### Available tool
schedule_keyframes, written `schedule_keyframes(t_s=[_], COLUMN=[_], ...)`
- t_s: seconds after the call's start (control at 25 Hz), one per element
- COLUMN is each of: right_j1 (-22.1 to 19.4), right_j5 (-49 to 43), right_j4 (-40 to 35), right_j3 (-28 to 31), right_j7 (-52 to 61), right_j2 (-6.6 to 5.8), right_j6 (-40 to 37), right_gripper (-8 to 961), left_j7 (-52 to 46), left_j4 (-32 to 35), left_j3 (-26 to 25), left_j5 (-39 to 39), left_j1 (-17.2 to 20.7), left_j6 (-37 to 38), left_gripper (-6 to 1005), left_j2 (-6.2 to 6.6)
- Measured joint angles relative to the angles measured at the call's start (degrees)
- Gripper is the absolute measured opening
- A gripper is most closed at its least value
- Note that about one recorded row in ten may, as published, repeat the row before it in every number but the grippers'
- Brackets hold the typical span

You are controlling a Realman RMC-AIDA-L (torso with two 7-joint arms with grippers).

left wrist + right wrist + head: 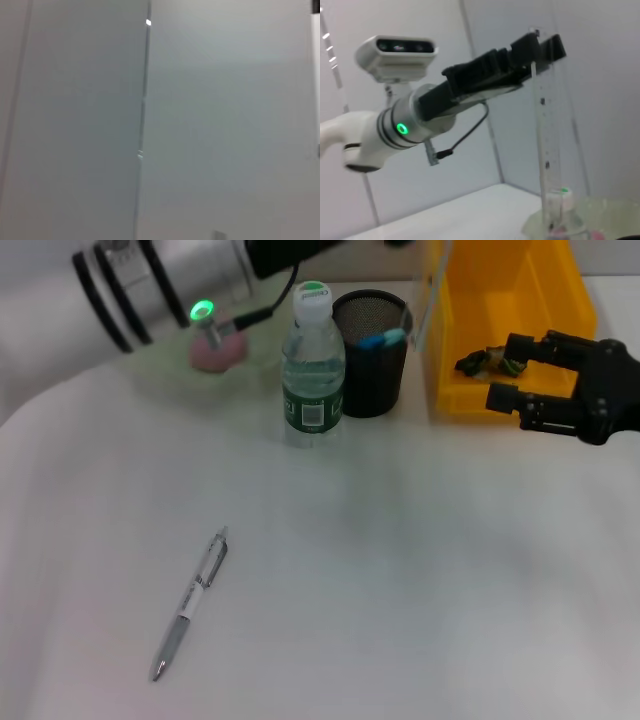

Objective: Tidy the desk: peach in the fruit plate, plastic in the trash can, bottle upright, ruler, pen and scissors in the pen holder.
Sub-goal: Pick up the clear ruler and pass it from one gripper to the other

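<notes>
My left gripper [535,49] is shut on the top of the clear ruler [543,130], which hangs upright. In the head view the ruler [424,302] hangs between the black mesh pen holder [372,360] and the yellow trash can [505,310]. The blue scissors [381,339] stand in the pen holder. The bottle [313,365] stands upright beside it. The pink peach [218,351] lies in the faint pale green fruit plate [165,372]. The pen [190,604] lies on the desk [400,580]. My right gripper [512,372] is open in front of the trash can, which holds a dark scrap of plastic [488,362].
My left arm [160,285] reaches across the back of the desk above the peach and the bottle. The left wrist view shows only a blank pale wall.
</notes>
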Motion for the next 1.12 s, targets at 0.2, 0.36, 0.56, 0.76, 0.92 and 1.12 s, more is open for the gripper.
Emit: schedule_keyframes(t_s=[0.2,0.36,0.56,0.76,0.92,1.12], right_j1=[0.39,0.48,0.43,1.05,1.7,2.73], right_j5=[-1.75,-1.77,-1.52,-1.5,-1.66,-1.83], right_j4=[-3.2,-3.77,-4.41,-4.9,-6.39,-7.12], right_j3=[1.22,1.31,2.57,2.72,2.28,2.04], right_j7=[1.25,1.17,0.14,0.09,0.58,0.72], right_j2=[-0.48,-0.51,-0.09,0.37,1.21,1.85], right_j6=[-3.35,-5.65,-9.3,-9.95,-10.08,-10.12], right_gripper=[770,770,770,770,770,770], left_j7=[-3.43,-5.5,-6.91,-8.02,-8.56,-8.63], left_j4=[3.39,5.2,5.68,5.7,5.77,5.8], left_j3=[-0.44,-1.45,-2.82,-2.88,-2.87,-2.86], left_j5=[5.43,8.41,8.76,8.8,8.8,8.8], left_j1=[3.1,5.57,7.35,7.67,7.65,7.69], left_j6=[3.4,6.96,10.03,12.32,14.2,15.55], left_gripper=[386,386,386,386,386,386], left_j2=[0.25,0.31,0.31,0.29,0.29,0.2])
